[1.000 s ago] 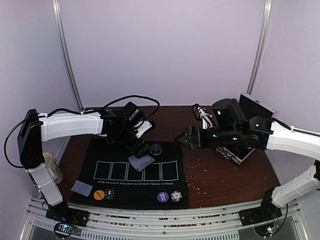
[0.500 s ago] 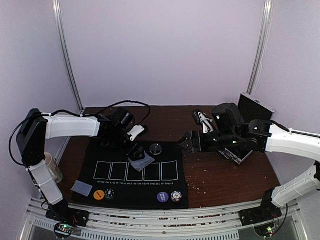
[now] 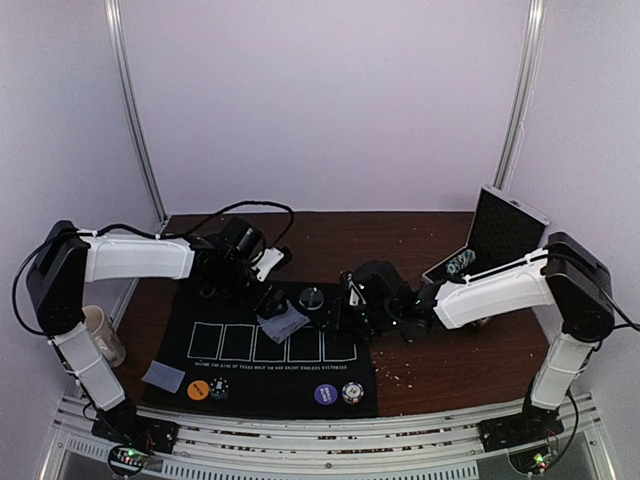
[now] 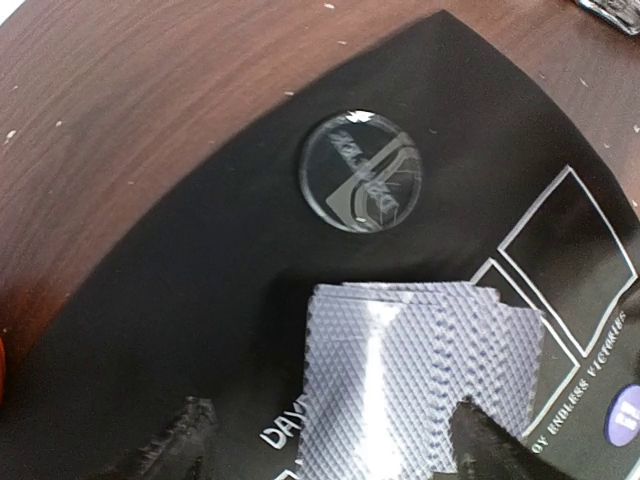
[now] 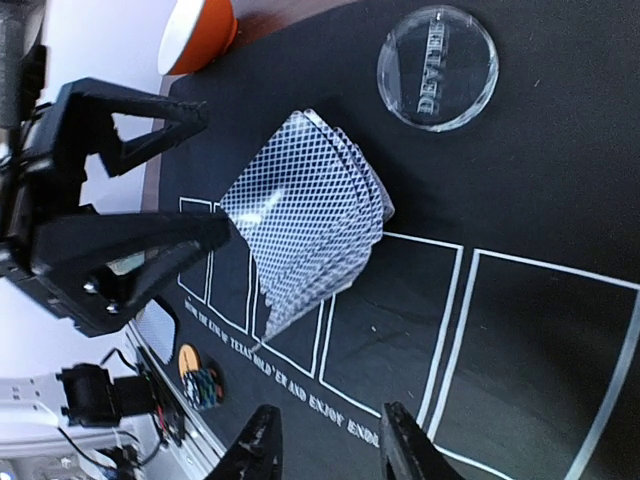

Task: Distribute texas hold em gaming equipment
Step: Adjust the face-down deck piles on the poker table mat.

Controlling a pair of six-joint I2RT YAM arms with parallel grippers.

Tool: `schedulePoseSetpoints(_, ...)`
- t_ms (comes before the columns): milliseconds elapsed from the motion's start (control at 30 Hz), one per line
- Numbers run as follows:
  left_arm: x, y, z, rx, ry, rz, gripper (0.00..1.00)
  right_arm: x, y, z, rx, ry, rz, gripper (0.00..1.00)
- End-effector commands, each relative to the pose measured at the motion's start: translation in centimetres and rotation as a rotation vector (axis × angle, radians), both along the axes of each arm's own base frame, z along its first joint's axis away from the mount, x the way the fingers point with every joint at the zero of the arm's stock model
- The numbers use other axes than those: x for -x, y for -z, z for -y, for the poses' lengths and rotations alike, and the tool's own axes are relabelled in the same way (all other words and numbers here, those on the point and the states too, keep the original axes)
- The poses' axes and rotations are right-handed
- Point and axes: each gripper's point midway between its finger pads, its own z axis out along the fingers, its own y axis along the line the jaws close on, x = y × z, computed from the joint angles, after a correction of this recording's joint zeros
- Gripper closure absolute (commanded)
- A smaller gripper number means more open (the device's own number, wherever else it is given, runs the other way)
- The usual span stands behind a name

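Note:
A fanned stack of grey-blue-backed cards (image 3: 283, 322) lies on the black mat (image 3: 200, 300). My left gripper (image 3: 272, 299) hovers open just over its far-left edge. In the left wrist view the cards (image 4: 420, 375) lie between the fingers, and the right finger (image 4: 490, 445) overlaps their edge. A clear round disc (image 3: 312, 297) sits beyond the stack. My right gripper (image 3: 342, 305) is low over the mat to the right of the disc, jaws narrowed but apart and empty (image 5: 330, 450). It looks at the cards (image 5: 305, 210) and the disc (image 5: 437, 68).
Orange (image 3: 197, 390) and dark (image 3: 219, 387) chips sit at the mat's near left, purple (image 3: 325, 394) and black-and-white (image 3: 351, 392) chips near right. A single card (image 3: 163, 376) lies on the mat's near-left corner. A beige mug (image 3: 100, 335) stands left, an open case (image 3: 500, 235) back right.
My right arm has swung left and down onto the mat beside the disc, its jaws narrowing. The left gripper has drawn back slightly; the cards stay put.

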Motion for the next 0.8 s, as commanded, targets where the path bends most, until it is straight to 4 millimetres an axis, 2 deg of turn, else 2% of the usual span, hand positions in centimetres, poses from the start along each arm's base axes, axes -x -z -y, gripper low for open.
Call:
schedulePoseSetpoints(0, -1.7, 0.0, -1.0, 0.044, -0.085, 0.018, 0.21, -1.9, -2.3, -4.1, -0.184, 0.097, 0.003, 0.64)
schedulePoseSetpoints(100, -2.0, -0.1, -1.0, 0.052, -0.086, 0.039, 0.28, -1.8, -1.0, -5.7, -0.183, 0.1, -0.029, 0.61)
schedulePoseSetpoints(267, -2.1, 0.0, -0.9, 0.062, -0.081, 0.049, 0.37, -1.8, 1.7, -5.8, -0.211, 0.167, -0.109, 0.64)
schedulePoseSetpoints(767, -1.7, 2.3, -0.8, 0.038, -0.048, 0.023, 0.53, -1.9, 4.0, -5.5, -0.147, 0.183, -0.125, 0.86)
